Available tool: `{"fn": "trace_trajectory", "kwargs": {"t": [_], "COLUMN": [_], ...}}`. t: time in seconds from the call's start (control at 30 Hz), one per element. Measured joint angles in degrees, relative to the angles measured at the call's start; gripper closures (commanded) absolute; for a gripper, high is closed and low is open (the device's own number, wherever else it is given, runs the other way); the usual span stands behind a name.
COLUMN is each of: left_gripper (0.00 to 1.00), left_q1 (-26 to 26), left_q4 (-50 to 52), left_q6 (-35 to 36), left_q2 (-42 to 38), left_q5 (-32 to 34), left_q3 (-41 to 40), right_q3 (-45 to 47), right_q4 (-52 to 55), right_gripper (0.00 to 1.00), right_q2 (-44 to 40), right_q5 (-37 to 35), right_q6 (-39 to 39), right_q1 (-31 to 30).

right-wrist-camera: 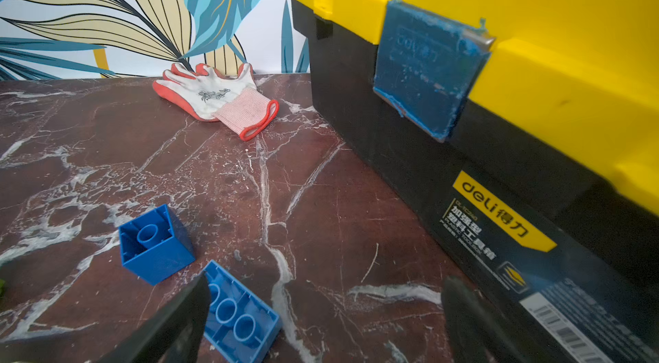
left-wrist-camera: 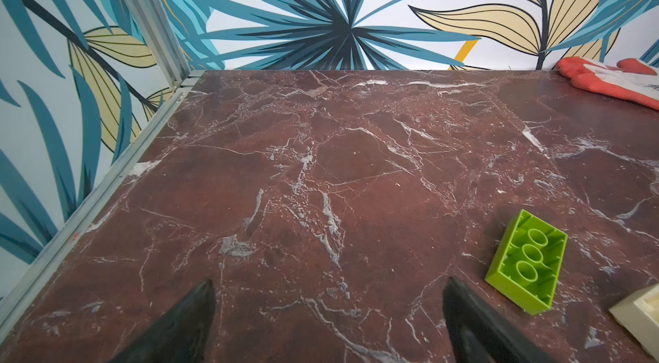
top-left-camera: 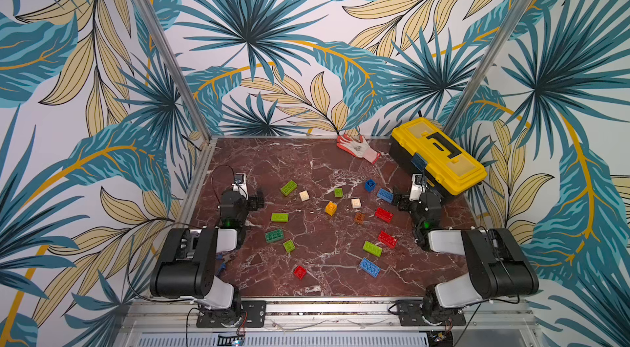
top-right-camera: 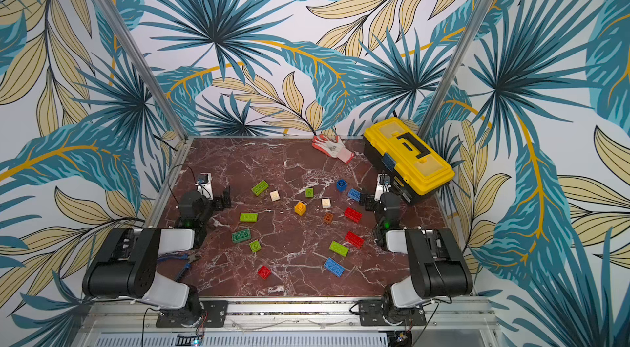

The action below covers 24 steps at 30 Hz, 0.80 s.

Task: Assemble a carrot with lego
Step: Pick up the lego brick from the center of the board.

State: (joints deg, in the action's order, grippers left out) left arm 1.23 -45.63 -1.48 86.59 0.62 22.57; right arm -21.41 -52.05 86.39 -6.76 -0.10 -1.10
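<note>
Nearest us, at 6 o'clock on the table (top-left-camera: pixel 324 287), lay a red square (top-left-camera: pixel 299 272), with the near blue oblong (top-left-camera: pixel 370 267) toward 5. Just past those, a lime oblong (top-left-camera: pixel 372 248) and a red oblong (top-left-camera: pixel 387 239) sat side by side at 4. At 8 a lime square (top-left-camera: pixel 289 245) lay near a dark green oblong (top-left-camera: pixel 274 235). Pliers (top-right-camera: pixel 189 257) showed at 7, partly under the left arm (top-right-camera: pixel 119 267).

Around the middle we saw a yellow brick (top-left-camera: pixel 331 208), an orange brick (top-left-camera: pixel 359 217) and a cream brick (top-left-camera: pixel 356 203). Every piece of lego lay loose and single.

At 9 the left fingers (left-wrist-camera: pixel 178 329) were spread wide over bare table, pinching nothing, and an upturned lime brick (left-wrist-camera: pixel 527 261) lay just beside one of them. At 3 the right fingers (right-wrist-camera: pixel 171 329) were likewise spread and empty. One of them overlapped the far blue oblong (right-wrist-camera: pixel 242 322) in the wrist view, but they did not touch. A blue square (right-wrist-camera: pixel 157 243) sat just beyond it.

Farthest off, a toolbox (top-left-camera: pixel 439 154) stood at 2 and a glove (top-left-camera: pixel 358 148) lay at 1 by the back edge.
</note>
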Motion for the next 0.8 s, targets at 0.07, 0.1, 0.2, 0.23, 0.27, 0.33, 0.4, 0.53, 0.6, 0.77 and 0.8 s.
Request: {"fn": "trace_trajectory", "kwargs": {"t": [0.07, 0.1, 0.2, 0.23, 0.27, 0.33, 0.4, 0.53, 0.6, 0.77, 0.8], "left_gripper": [0.01, 0.01, 0.01, 0.01, 0.01, 0.01, 0.01, 0.01, 0.01, 0.0, 0.01], "left_q1": [0.0, 0.0, 0.0, 0.0, 0.07, 0.46, 0.98, 1.2, 1.2, 0.85, 0.22], "left_q4": [0.0, 0.0, 0.0, 0.0, 0.0, 0.0, 0.0, 0.0, 0.0, 1.95, 3.45], "left_q6": [0.0, 0.0, 0.0, 0.0, -0.02, -0.13, -0.31, -0.46, -0.57, -0.44, -0.46], "left_q2": [0.0, 0.0, 0.0, 0.0, 0.0, 0.0, 0.0, 0.0, 0.0, -2.54, -4.52], "left_q5": [0.0, 0.0, 0.0, -0.02, -0.04, -0.35, -0.72, -0.9, -0.61, 0.26, 1.75], "left_q3": [0.0, 0.0, 0.0, 0.0, 0.0, 0.0, 0.0, 0.0, 0.0, 0.37, 0.39], "right_q3": [0.0, 0.0, 0.0, -0.02, -0.02, -0.04, -0.17, -0.42, -0.5, -5.01, -6.45], "right_q4": [0.0, -0.02, 0.0, 0.02, 0.0, 0.02, 0.09, -0.02, 1.81, 12.46, 15.28], "right_gripper": [0.01, 0.01, 0.01, 0.0, 0.01, 0.01, 0.0, 0.0, 0.01, 0.01, 0.0], "right_q2": [0.0, 0.0, 0.0, 0.0, 0.0, 0.0, 0.02, -0.04, -1.29, -8.59, -10.47], "right_q5": [0.0, 0.0, 0.0, 0.0, 0.02, -0.04, -0.35, -2.38, -4.02, -6.14, -6.73], "right_q6": [0.0, 0.0, 0.0, 0.0, 0.0, 0.02, 0.04, 0.28, 0.63, 0.87, 1.03], "right_q1": [0.0, 0.0, 0.0, 0.0, 0.0, 0.0, 0.0, -0.02, 0.0, -0.46, -0.94]}}
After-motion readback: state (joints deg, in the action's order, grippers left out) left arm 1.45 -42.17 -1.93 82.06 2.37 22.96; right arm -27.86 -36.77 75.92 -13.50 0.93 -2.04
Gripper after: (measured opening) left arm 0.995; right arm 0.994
